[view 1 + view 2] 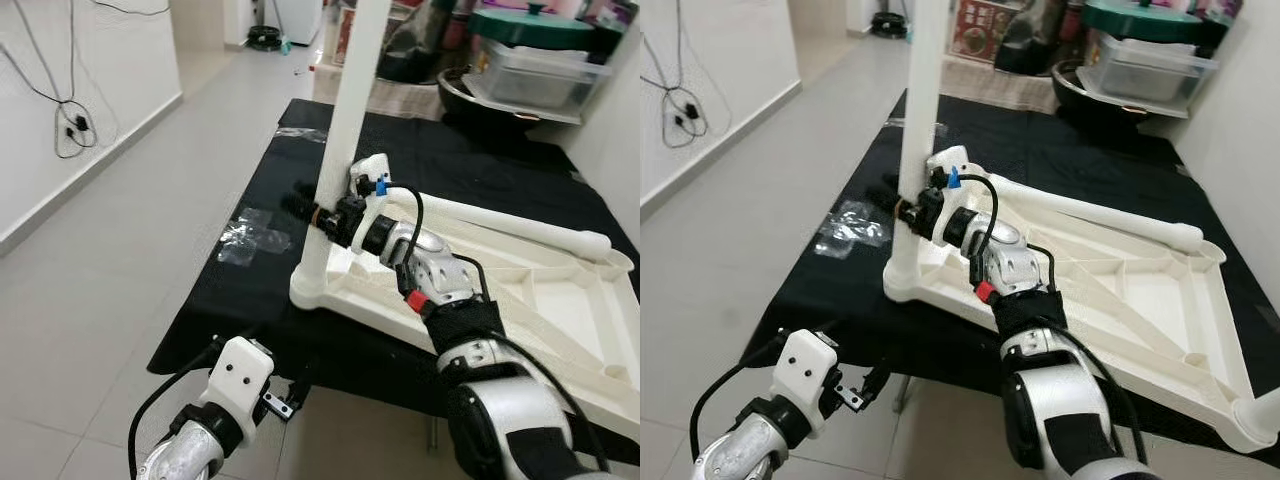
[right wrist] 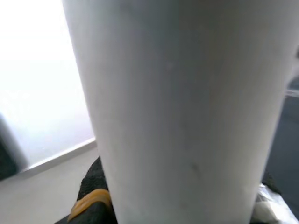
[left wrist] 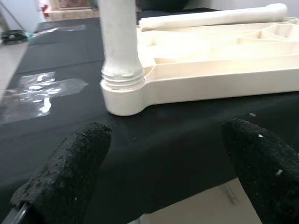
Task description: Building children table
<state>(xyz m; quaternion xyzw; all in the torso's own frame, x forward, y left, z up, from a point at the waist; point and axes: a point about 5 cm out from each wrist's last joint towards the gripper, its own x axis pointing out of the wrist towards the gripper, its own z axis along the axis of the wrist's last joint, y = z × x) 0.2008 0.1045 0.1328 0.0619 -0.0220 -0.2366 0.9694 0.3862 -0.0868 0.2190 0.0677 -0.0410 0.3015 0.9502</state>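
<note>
One upright table leg (image 1: 345, 130) stands gripped by right claw (image 1: 318, 216).

white table top (image 1: 560, 300): upside-down on black cloth | white leg (image 1: 345, 150): upright in corner socket

The upside-down tabletop (image 1: 560, 300) is creamy white, and so are the upright leg (image 1: 340, 150) and the leg lying across it (image 1: 520, 228). They sit on a plain black cloth (image 1: 250, 290) with a patch of clear, shiny plastic film (image 1: 250, 235) on it. The floor (image 1: 120, 260) is pale grey tile. The right arm (image 1: 440, 275) is silver with black bands, a red spot and a small blue clip. The left gripper's fingers (image 3: 65, 172) are matte black. Behind, a dark green lid (image 1: 530, 25) tops a clear box.
</note>
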